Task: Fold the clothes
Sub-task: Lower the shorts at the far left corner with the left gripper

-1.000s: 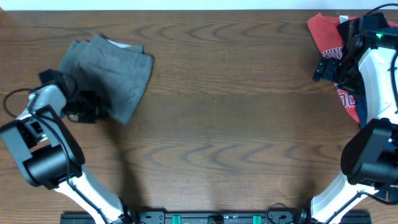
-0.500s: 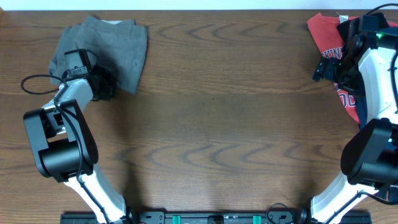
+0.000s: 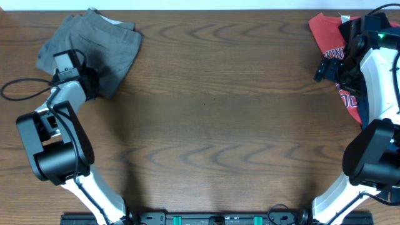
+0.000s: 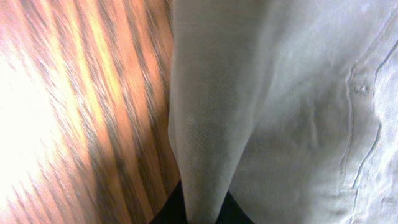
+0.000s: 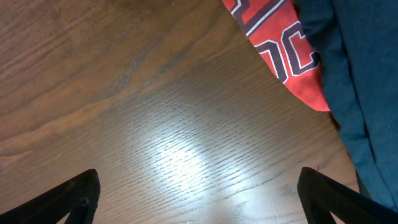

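The grey-khaki shorts (image 3: 94, 44) lie bunched at the table's far left corner. My left gripper (image 3: 89, 84) sits at their near edge, shut on a fold of the shorts. In the left wrist view that fold (image 4: 205, 143) runs down between my two dark fingertips (image 4: 166, 214), with a stitched pocket seam (image 4: 364, 130) to the right. A red printed T-shirt (image 3: 326, 34) lies at the far right; it also shows in the right wrist view (image 5: 280, 43) beside a navy piece (image 5: 364, 81). My right gripper (image 5: 199, 199) is open and empty over bare wood, just left of the T-shirt.
The brown wooden table (image 3: 212, 125) fills the view. A black cable (image 3: 19, 90) loops left of the left arm. The right arm (image 3: 375, 69) lies over part of the clothes pile at the far right edge.
My left gripper has dragged the shorts away from me and to the left, toward the far left corner. The right arm has not moved.
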Controlling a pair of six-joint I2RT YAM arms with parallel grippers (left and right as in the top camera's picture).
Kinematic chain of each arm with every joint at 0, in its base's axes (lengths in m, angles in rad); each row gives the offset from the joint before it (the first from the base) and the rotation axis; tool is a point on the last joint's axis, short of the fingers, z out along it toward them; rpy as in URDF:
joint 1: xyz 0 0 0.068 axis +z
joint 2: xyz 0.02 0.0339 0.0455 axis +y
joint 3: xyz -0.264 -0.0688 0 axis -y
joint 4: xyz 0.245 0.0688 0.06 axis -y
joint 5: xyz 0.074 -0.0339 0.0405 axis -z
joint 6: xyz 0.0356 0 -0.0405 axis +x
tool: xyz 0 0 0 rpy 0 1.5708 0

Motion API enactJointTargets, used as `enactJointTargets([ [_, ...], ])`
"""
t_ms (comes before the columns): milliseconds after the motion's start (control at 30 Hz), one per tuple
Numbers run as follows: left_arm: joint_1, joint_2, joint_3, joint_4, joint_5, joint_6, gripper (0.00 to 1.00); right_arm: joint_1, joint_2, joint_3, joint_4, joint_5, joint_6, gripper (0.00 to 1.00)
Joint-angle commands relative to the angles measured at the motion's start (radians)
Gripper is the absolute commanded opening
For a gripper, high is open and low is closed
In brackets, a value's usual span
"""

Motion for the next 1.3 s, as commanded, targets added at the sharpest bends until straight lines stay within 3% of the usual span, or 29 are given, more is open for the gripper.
enactJointTargets([
  [0,0.000,0.027,0.000,0.011,-0.014,-0.040,0.08,-0.002,0.004,0.009,0.000,0.000,0.013,0.99],
  [133,-0.047,0.061,0.000,0.029,0.044,-0.163,0.06,-0.002,0.004,0.009,0.000,0.000,0.013,0.99],
  [433,-0.209,0.100,0.000,0.151,0.021,-0.165,0.07,-0.002,0.004,0.009,0.000,0.000,0.013,0.99],
  [633,-0.223,0.108,0.000,0.237,-0.048,-0.165,0.06,-0.002,0.004,0.009,0.000,0.000,0.013,0.99],
  [967,-0.157,0.164,0.000,0.237,-0.124,-0.097,0.06,-0.002,0.004,0.009,0.000,0.000,0.013,0.99],
  [1267,0.053,0.150,0.000,0.092,-0.124,-0.074,0.06,-0.002,0.004,0.009,0.000,0.000,0.013,0.99],
])
